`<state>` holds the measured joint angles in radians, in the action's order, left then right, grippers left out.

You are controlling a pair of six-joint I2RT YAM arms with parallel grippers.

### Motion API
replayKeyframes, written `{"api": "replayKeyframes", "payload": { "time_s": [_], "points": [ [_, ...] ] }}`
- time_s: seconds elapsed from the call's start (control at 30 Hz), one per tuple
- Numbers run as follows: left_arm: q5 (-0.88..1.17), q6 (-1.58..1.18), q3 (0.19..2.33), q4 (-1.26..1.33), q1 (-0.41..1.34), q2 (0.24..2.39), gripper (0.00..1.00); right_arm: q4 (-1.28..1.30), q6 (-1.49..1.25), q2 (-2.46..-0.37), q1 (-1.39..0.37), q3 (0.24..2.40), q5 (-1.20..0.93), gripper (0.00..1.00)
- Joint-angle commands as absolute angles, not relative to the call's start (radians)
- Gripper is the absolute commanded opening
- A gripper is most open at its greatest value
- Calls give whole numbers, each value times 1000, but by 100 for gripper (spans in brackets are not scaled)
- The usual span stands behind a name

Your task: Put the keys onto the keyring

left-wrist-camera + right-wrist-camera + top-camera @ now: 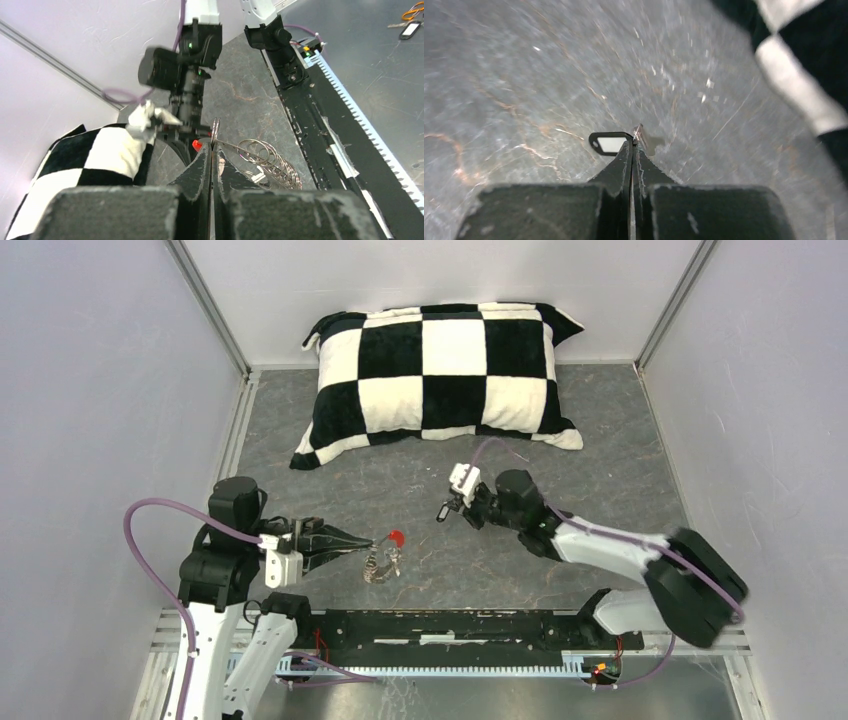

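Holding key and keyring apart over the grey worktop, ahead of threading.

Clamps the left end effector (212, 148) fully shut on one thin wire strand of the keyring (265, 159), a silvery, spring-like coil drooping towards the marbled worktop (600, 460), with the red sleeve (396, 537) just past the fingertips. Pinches a key (610, 145) in the right end effector (633, 142), likewise closed tight, with the black-rimmed head lying crosswise to the left of the tips and a glint of metal at the pinch. Places that key up and to the right of the ring in the overhead view, well apart, and so probably calls for the right arm to carry it leftwards across the gap. Shows a second key beyond the rail in the left wrist view. Sets a soft checkered pillow (440, 370) against the far wall.
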<state>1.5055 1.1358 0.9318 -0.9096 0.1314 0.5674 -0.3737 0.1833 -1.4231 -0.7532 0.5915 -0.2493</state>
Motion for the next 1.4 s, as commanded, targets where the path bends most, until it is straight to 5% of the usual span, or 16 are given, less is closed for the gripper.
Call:
{"api": "replayKeyframes", "payload": {
  "time_s": [0.0,0.4,0.87,1.37],
  "points": [
    [1586,1053,933,-892,132,588,2,-404,384,-1182,-801,526,-391,0],
    [1635,954,917,-887,136,634,2,29,667,-864,-1026,741,-410,0],
    [1634,956,918,-885,176,625,2,330,832,-1041,-1205,1098,-421,0],
    [1604,983,905,-884,186,598,2,353,853,-1137,-1286,1205,-342,0]
  ]
}}
